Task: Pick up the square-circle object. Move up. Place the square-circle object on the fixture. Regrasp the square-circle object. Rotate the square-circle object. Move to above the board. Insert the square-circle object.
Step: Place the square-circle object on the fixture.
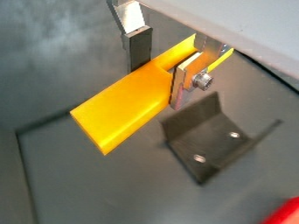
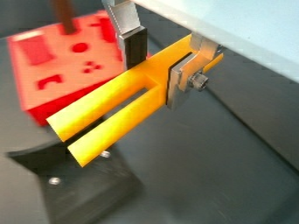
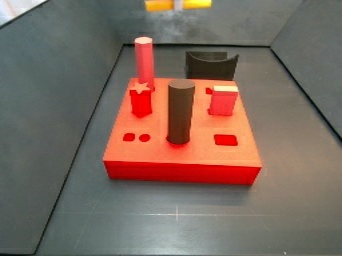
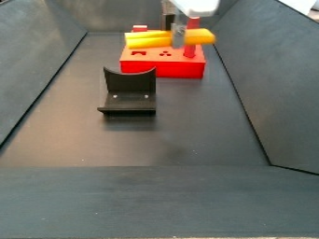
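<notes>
While we carry the square-circle object point(image 2: 117, 114) clamped near its middle between the gripper point(image 2: 156, 68) jaws, its long axis lies level and juts sideways, held in the air. We judge it hangs over bare surface, off the board point(image 4: 163, 58); the fixture point(image 4: 129, 91) sits apart mid-surface.

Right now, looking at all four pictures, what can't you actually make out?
1. The end effector in a side view: cut off by the top edge, only bits of the yellow piece show.
2. The board's holes in the other side view: too small and partly hidden by the yellow piece.
3. The fixture in a wrist view: cut by the frame edge.
</notes>
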Motion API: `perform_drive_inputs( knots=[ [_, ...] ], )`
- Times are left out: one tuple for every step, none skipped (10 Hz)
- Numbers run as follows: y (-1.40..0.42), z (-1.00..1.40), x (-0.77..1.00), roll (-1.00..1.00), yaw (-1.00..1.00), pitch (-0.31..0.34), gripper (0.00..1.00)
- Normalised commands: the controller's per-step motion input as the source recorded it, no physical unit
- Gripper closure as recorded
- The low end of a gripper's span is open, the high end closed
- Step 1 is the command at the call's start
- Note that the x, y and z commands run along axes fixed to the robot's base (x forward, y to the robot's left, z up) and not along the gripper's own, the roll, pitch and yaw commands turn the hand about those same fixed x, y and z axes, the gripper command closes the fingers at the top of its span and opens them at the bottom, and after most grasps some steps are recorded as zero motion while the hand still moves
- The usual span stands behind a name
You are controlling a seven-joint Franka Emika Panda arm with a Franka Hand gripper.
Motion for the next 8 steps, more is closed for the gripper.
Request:
perform_drive_inputs(
  knots=[
    [-1.00,-0.18,0.98,-0.05,1.00,0.005,1.00],
    [-0.67,-0.13,0.87,-0.05,1.00,0.011,1.00],
    [-0.51,-0.10,0.80,-0.04,1.00,0.012,1.00],
    [-0.21,-0.07,0.64,-0.04,1.00,0.017,1.00],
    [-0.12,-0.06,0.53,-0.04,1.00,0.021,1.00],
    [-0.09,-0.04,0.42,-0.03,1.00,0.027,1.00],
    [-0.05,-0.04,0.28,-0.03,1.00,0.037,1.00],
    [-0.03,-0.03,0.17,-0.03,1.00,0.047,1.00]
  ],
)
